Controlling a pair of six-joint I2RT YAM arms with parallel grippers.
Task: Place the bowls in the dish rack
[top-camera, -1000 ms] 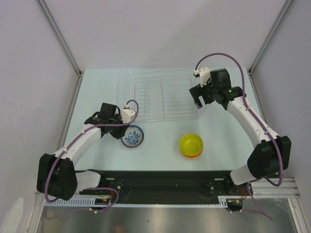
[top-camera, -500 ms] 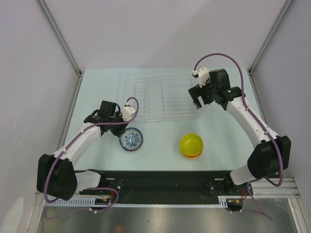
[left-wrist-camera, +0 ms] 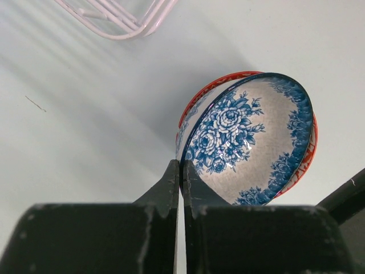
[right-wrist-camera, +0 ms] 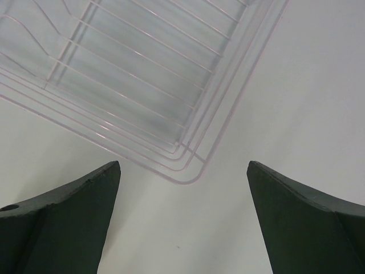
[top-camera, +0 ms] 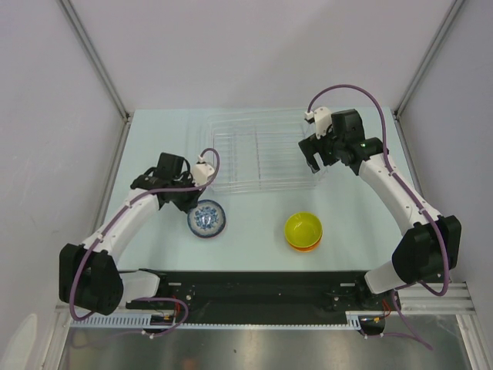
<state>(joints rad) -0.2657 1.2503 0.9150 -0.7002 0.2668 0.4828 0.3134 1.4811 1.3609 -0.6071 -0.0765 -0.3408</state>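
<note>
Left of centre in the overhead view, a blue-flowered bowl is noted on the pale table, just below the lower left corner of the dish rack. From the left wrist view it is seen tilted, nested against a red bowl whose rim shows behind and beside it. Its near rim is pinched by the left gripper, fingers pressed together on the thin edge. Lower right of centre, a yellow-green bowl is stacked in an orange bowl, apart from the rack. At the rack's lower right corner the right gripper is held above it, jaws spread wide, with only rack corner and table seen between them.
</note>
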